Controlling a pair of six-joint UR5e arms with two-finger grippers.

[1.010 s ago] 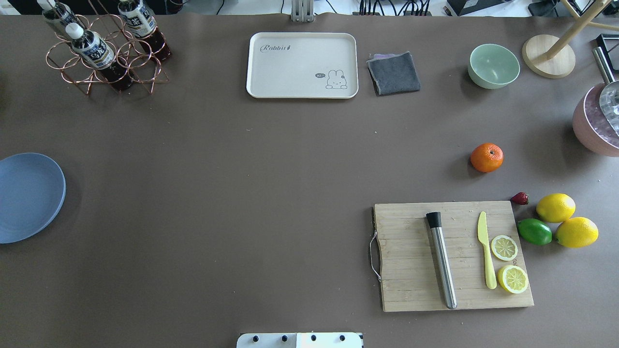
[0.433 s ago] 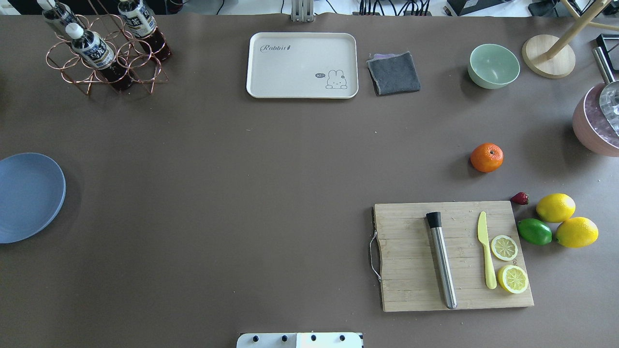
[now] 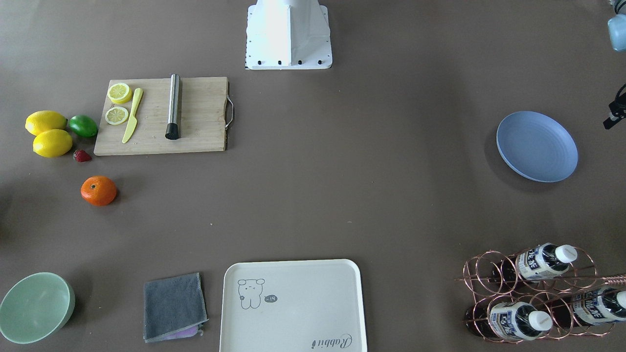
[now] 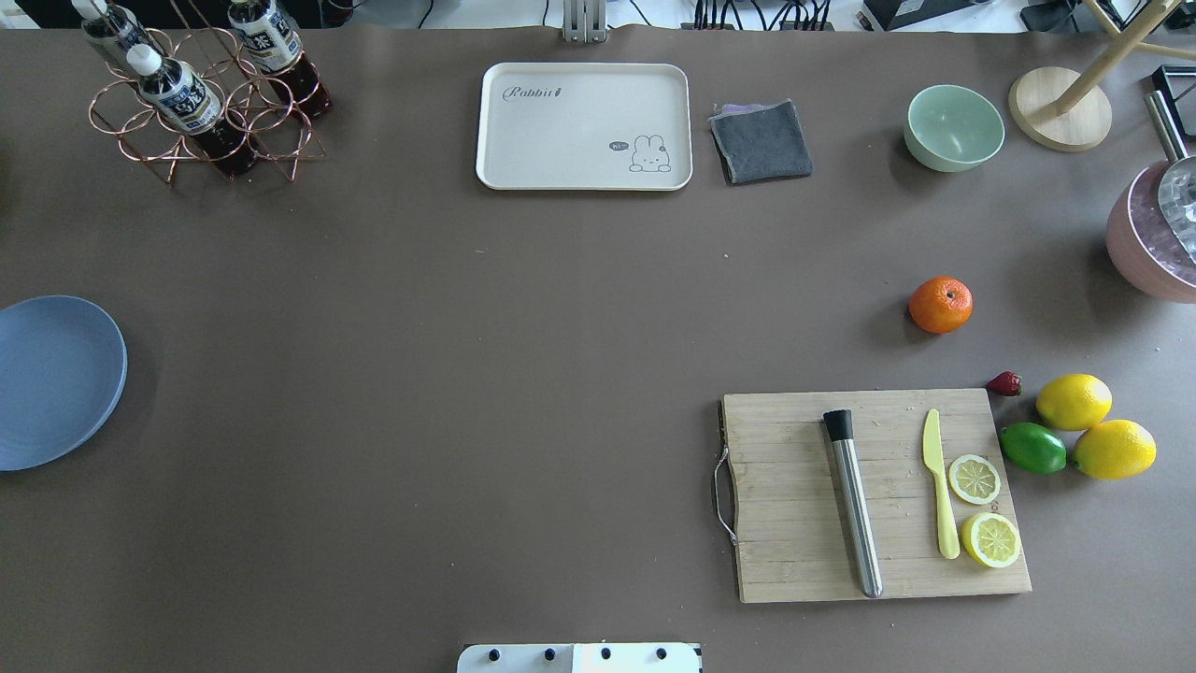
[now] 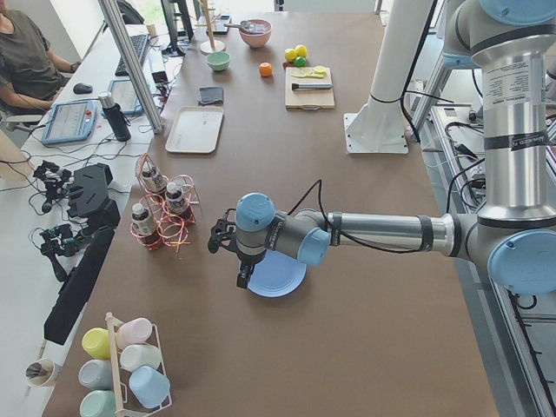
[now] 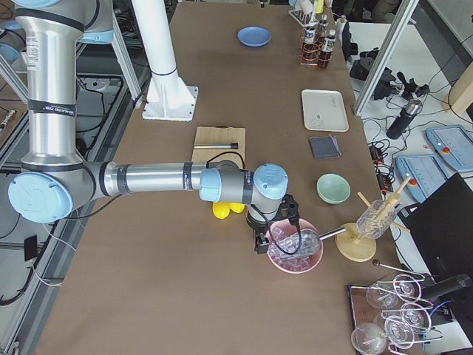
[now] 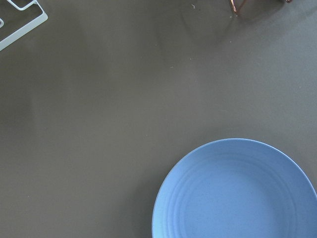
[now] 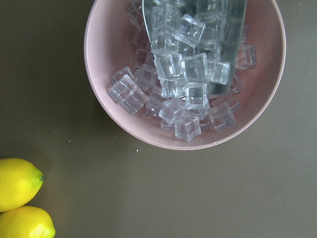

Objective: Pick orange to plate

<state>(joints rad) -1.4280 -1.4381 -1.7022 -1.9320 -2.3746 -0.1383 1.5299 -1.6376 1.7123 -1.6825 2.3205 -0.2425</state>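
Two grippers, both open: left gripper [image 5: 245, 275] hangs by the plate [image 5: 282, 280], right gripper [image 6: 260, 241] by the ice bowl [image 8: 92, 49]. The orange [image 4: 941, 305] sits centre-right in the overhead frame, on bare table.

The overhead camera looks down from behind the robot's base [image 4: 579, 658]; the front one faces it. Both share the plate [image 4: 56, 379]. Wrist cameras look straight down, close.

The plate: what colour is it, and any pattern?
The plate is periwinkle blue with faint concentric ridges; clearest in the left wrist view.
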